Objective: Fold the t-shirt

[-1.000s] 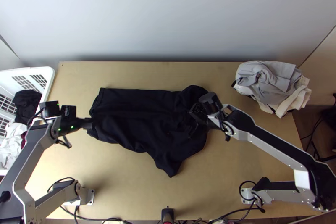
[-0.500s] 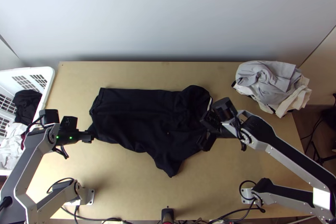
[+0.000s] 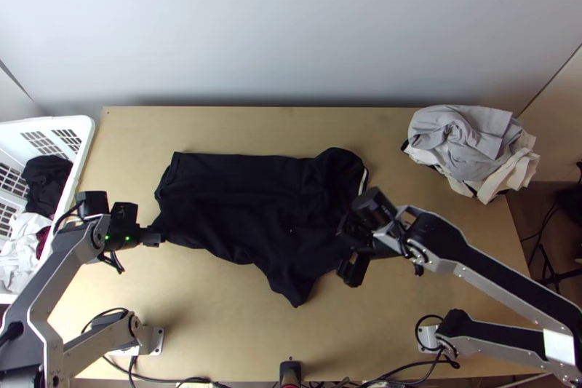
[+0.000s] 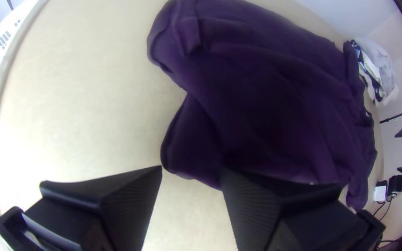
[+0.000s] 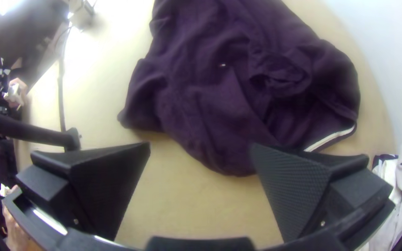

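The dark t-shirt [image 3: 240, 199] lies wrinkled across the middle of the table, bunched at its right part, with one corner pointing toward the near edge. My left gripper [image 3: 161, 236] is at the shirt's left edge; in the left wrist view the left gripper [image 4: 191, 172] is open, a corner of the shirt [image 4: 257, 102] lying just beyond and partly behind one finger. At the shirt's lower right edge is my right gripper [image 3: 348, 271]. The right wrist view has the right gripper [image 5: 201, 148] wide open, the shirt [image 5: 201, 102] beyond its fingers and nothing held.
A white basket [image 3: 86, 142] with clothes stands at the table's left edge. A pile of grey and white cloth [image 3: 465, 144] sits at the back right. Bare wood [image 3: 218, 315] lies between the shirt and the near edge.
The right gripper has moved off the bunched part, rightward and then toward the near edge. My left gripper has shifted slightly toward the near edge. The shirt lies nearly as before.
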You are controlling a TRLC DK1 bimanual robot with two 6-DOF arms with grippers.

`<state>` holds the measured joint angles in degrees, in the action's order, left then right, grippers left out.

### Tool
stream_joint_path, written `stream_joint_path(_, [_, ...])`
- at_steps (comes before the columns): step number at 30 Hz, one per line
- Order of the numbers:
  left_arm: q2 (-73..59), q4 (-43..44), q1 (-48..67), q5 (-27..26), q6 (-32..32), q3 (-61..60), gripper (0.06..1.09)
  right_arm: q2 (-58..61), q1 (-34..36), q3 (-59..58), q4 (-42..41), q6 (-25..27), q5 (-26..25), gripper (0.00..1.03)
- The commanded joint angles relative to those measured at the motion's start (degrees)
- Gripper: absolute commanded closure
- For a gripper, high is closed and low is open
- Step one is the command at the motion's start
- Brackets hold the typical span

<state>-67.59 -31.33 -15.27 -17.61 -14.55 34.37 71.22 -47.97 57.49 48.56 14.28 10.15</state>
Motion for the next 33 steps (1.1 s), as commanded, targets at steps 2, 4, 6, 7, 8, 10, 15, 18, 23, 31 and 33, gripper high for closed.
stream_joint_path(2, [-4.39,2.94,2.44,0.20,1.71,0.26,0.82,3.40,-6.35,-0.54,-0.74,1.54,0.22,0.03])
stream_joint_path(4, [-4.48,3.65,3.14,0.12,2.59,0.43,0.94,4.98,-7.85,-0.54,-1.27,2.68,0.13,0.03])
stream_joint_path(6, [-4.21,4.44,3.58,0.12,2.86,0.61,1.05,6.83,-9.08,-1.16,-2.24,3.12,0.13,0.03])
stream_joint_path(7, [-4.04,4.61,3.84,-0.15,2.94,0.70,1.05,7.44,-9.78,-1.95,-3.56,3.12,0.04,0.03])
stream_joint_path(8, [-4.04,4.61,3.93,-0.24,3.12,0.96,1.05,7.88,-10.66,-2.91,-5.05,3.12,0.04,0.03])
stream_joint_path(10, [-3.86,4.61,4.10,-0.32,3.47,1.49,1.05,8.58,-12.06,-4.76,-7.77,3.03,0.04,0.04])
stream_joint_path(15, [-2.02,3.91,3.93,-0.32,4.00,2.10,1.05,9.11,-13.82,-6.87,-8.83,1.62,0.04,0.05])
stream_joint_path(18, [-1.49,3.73,3.84,-0.32,4.00,2.19,1.05,9.11,-13.91,-7.05,-9.71,1.54,0.04,0.07])
stream_joint_path(23, [-1.93,3.91,3.67,-0.32,4.26,2.28,1.05,11.13,-14.53,-4.67,-11.64,1.45,0.04,0.07])
stream_joint_path(31, [-2.46,4.09,3.31,-0.24,4.70,2.28,1.05,15.62,-18.39,-1.77,-12.52,0.83,0.04,0.13])
stream_joint_path(33, [-2.72,4.26,3.05,-0.24,4.88,2.19,1.05,16.41,-19.36,-1.42,-12.43,0.66,0.04,0.14])
